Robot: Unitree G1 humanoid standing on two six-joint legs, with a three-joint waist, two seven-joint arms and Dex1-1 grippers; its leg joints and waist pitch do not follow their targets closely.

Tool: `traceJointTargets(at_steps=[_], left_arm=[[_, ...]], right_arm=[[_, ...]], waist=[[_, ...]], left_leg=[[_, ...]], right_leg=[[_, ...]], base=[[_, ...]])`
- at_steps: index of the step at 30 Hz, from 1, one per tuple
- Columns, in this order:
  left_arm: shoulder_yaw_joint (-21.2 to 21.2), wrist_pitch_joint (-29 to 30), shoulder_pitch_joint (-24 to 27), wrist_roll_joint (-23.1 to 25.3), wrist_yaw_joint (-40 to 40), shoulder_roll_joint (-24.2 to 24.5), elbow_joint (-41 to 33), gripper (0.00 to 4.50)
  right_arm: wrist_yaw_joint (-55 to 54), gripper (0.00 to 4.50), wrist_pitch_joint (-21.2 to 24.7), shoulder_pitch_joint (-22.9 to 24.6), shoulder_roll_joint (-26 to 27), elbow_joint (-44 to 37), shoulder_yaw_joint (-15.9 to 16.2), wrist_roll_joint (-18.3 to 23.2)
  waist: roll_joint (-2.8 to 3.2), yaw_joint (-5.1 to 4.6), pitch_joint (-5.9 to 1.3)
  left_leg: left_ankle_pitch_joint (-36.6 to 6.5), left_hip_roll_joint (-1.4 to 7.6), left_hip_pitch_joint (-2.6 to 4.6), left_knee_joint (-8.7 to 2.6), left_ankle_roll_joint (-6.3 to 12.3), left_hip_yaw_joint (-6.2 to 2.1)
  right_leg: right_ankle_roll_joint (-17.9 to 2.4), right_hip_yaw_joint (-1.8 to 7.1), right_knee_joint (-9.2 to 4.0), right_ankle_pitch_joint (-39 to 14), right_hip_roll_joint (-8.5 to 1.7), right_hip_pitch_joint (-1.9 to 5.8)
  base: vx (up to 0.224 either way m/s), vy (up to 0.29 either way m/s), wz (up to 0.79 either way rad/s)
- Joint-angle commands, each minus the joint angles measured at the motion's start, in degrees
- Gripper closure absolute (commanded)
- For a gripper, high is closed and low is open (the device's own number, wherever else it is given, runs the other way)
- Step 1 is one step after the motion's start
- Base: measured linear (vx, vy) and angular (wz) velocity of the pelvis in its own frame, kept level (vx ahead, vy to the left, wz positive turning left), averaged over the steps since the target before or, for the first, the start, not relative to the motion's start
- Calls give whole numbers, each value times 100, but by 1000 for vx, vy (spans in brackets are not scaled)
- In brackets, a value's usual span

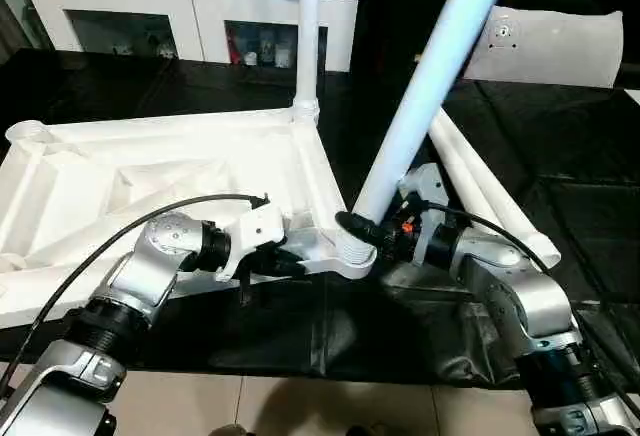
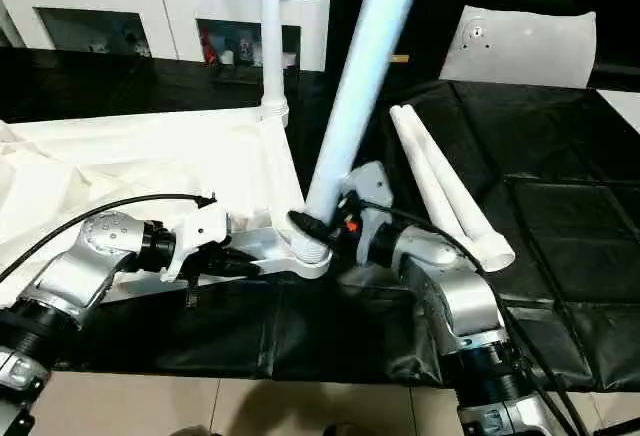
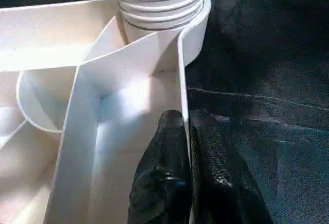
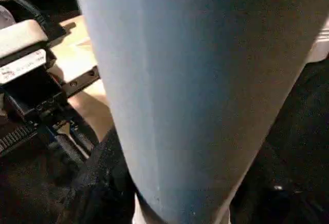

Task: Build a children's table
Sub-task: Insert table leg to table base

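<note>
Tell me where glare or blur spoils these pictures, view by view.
Left eye view: the tabletop is washed out by glare, its ribs faint. Right eye view: the same glare on the tabletop; the two loose legs stay crisp. Left wrist view: a bright hot spot on the pocket floor ahead of the left pincer. Right wrist view: the held leg is too near, soft and bluish.

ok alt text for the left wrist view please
Two black gripper fingers pinch the thin upright side wall of a white plastic ribbed tabletop. Beyond them, the ridged threaded end of a white round leg sits in the tabletop's round corner socket, over black sheeting.
</note>
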Motion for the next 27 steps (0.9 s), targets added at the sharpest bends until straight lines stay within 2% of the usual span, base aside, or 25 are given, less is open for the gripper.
traceJointTargets(at_steps=[1, 5, 7, 9, 12, 18, 25, 26, 27], left_arm=[[-48, -90, -80, 35, -143, -36, 133, 450], [-5, -170, -94, -62, -232, -68, 198, 450], [35, -163, -86, -149, -294, -84, 192, 450], [39, -158, -82, -168, -312, -83, 194, 450], [13, -186, -78, -147, -373, -56, 231, 450], [-42, -283, -85, 15, -353, -20, 320, 450], [-30, -324, -97, 41, -294, -38, 374, 450], [-22, -342, -109, 46, -272, -43, 405, 450], [-21, -344, -111, 47, -270, -43, 408, 450]], right_arm=[[124, 257, -4, -64, -78, 173, 130, -53], [185, 257, -83, -81, -124, 234, 154, -137], [207, 257, -147, -95, -142, 321, 149, -185], [217, 257, -171, -107, -149, 379, 146, -205], [297, 257, -210, -153, -220, 495, 237, -283], [408, 259, -205, -297, -136, 705, 271, -257], [176, 259, -193, -464, 159, 1317, -346, 165], [147, 260, -202, -444, 177, 1482, -508, 254], [147, 260, -205, -437, 176, 1491, -518, 259]], waist=[[2, 7, -359], [3, 11, -365], [-1, 7, -369], [20, 8, -372], [17, -1, -374], [4, -3, -370], [8, -15, -364], [52, -8, -368], [38, -13, -372]], left_leg=[[-1239, 135, 5, -394, 141, -25], [-1229, 137, 4, -391, 147, -31], [-1208, 143, -2, -394, 151, -34], [-1209, 147, 2, -395, 147, -36], [-1210, 140, -4, -391, 156, -32], [-1254, 137, 10, -387, 170, -34], [-1358, 136, 17, -392, 148, -44], [-1353, 142, 20, -394, 144, -49], [-1352, 142, 22, -392, 149, -43]], right_leg=[[-614, 278, -524, -2627, -430, 271], [-546, 273, -539, -2742, -432, 267], [-584, 272, -524, -2654, -431, 269], [-621, 273, -517, -2579, -432, 269], [-681, 270, -506, -2485, -422, 277], [-619, 267, -528, -2715, -431, 265], [-584, 251, -563, -2936, -440, 256], [-616, 258, -556, -2867, -446, 255], [-630, 257, -561, -2828, -440, 252]], base=[[0, 0, 0], [0, 0, 0], [0, 0, 0], [0, 0, 0], [0, 0, 0], [0, 0, 0], [0, 0, 0], [0, 0, 0], [0, 0, 0]])
